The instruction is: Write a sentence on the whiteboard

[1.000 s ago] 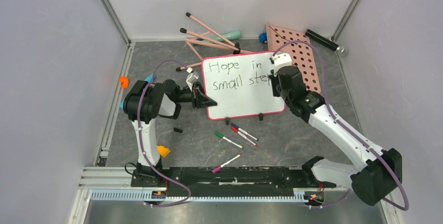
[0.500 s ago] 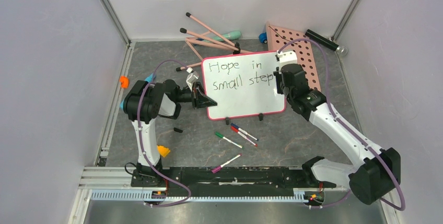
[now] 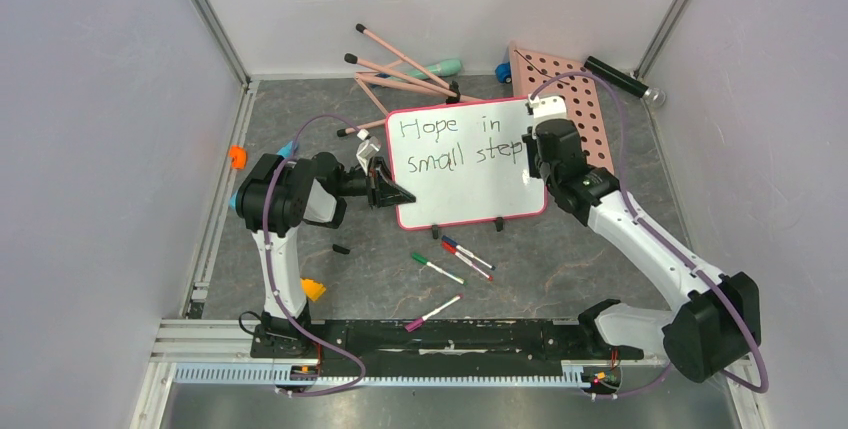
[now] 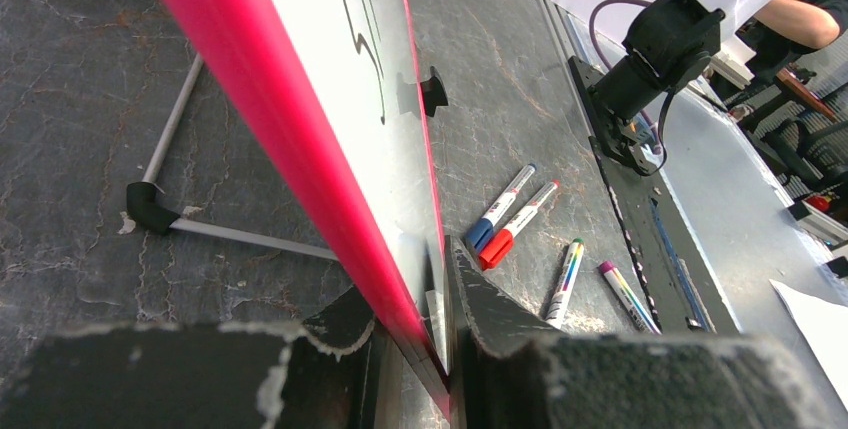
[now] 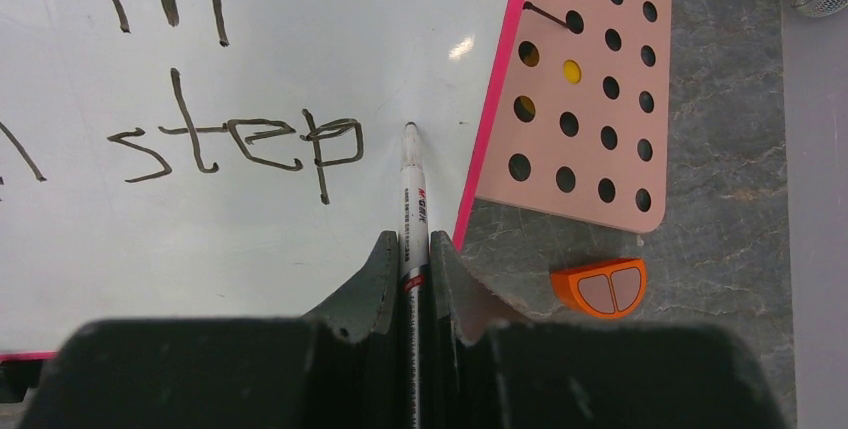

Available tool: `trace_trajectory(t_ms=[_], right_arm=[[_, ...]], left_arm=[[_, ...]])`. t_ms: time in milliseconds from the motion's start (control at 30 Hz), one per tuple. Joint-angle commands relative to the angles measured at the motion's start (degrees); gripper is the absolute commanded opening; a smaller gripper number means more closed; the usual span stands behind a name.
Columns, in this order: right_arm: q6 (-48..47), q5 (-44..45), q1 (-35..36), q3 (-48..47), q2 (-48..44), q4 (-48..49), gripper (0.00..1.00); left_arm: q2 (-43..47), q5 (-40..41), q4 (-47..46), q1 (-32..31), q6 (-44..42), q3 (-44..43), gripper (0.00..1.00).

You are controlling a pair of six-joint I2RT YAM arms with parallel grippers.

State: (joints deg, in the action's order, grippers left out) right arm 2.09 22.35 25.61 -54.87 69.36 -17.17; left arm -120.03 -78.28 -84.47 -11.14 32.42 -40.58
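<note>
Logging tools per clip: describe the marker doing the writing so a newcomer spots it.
Find the pink-rimmed whiteboard. At its right edge the right gripper clamps a white marker in its jaws, tip just after "step". The other markers lie loose on the table.

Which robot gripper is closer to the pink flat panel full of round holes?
Right. The right gripper, pinching a white marker near the right edge of the pink-rimmed glossy whiteboard, is just beside the pink perforated panel; the left gripper clamps the board's opposite edge.
</note>
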Motion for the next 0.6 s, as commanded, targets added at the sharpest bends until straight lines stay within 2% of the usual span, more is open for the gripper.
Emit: trace_trajectory(t_ms=[0, 567], right_arm=[[0.56, -0.75, -0.29, -3.15, 0.46, 3.23, 0.0], [0.38, -5.9, -0.27, -0.6, -0.46, 2.21, 0.0]], left_arm=[[-0.71, -3.35, -4.74, -0.64, -4.77, -0.42, 0.16], [-0.73, -3.35, -4.75, -0.64, -4.75, -0.41, 0.16]])
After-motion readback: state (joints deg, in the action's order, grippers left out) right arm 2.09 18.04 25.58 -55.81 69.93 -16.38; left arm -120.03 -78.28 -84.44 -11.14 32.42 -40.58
